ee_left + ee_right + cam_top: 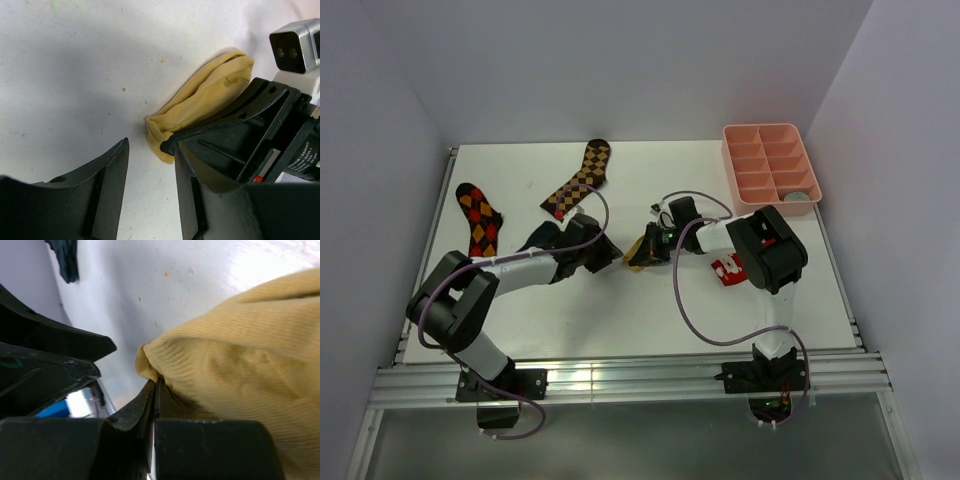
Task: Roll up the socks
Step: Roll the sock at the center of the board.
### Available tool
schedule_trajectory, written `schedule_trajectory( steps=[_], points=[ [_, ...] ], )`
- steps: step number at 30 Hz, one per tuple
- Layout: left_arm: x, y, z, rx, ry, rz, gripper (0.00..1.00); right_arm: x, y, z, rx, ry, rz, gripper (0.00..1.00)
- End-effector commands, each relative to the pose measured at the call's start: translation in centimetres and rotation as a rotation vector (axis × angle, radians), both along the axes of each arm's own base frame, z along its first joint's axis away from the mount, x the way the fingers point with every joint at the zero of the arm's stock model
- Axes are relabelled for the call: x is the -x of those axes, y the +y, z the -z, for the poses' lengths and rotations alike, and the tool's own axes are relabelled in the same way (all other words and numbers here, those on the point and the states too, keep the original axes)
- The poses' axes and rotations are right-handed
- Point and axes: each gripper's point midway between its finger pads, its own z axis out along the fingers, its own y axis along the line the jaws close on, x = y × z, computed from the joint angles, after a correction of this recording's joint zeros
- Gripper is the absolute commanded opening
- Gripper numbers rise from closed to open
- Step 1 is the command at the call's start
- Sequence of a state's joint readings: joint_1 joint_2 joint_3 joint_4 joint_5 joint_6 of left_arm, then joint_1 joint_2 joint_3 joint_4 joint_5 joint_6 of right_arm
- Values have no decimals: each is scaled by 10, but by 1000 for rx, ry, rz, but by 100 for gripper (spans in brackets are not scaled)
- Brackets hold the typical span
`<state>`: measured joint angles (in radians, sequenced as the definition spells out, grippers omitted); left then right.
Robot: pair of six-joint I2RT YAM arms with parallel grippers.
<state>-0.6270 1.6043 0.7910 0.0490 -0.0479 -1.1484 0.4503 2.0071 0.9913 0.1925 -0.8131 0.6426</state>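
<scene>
Right pincer [156, 386] clamped tight on bunched end of yellow sock [205, 95]. I read left pincer [150, 165] as partly spread, holding nothing, tips just beside that same sock end. Sock lies mid-counter [620, 310] between both arms. Navy sock [540, 236] sits by left arm.

Bunched mustard sock [205, 95] at centre; navy sock [538, 238], perhaps crumpled, left of it.
</scene>
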Motion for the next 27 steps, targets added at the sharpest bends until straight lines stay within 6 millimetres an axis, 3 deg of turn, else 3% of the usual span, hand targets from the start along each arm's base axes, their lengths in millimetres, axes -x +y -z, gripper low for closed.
schedule_trajectory(
  steps=[1, 16, 20, 22, 24, 27],
  points=[
    [-4, -12, -1, 58, -8, 11, 46, 1, 3, -4, -67, 81, 14, 0],
    [-6, -23, 26, 60, 59, -17, 39, -4, -5, 12, -53, 129, 73, 0],
    [-5, -24, 32, 41, 75, -14, 22, -5, -5, 9, -50, 115, 79, 3],
    [-3, -23, 37, 29, 87, -11, 8, -6, -5, 5, -55, 92, 77, 5],
    [-3, -23, 38, 22, 89, -9, 0, -10, -4, -10, -68, 30, 64, 9],
    [-4, -21, 38, 0, 89, -7, 0, -14, -8, -25, -45, -75, 52, 22]
  ],
)
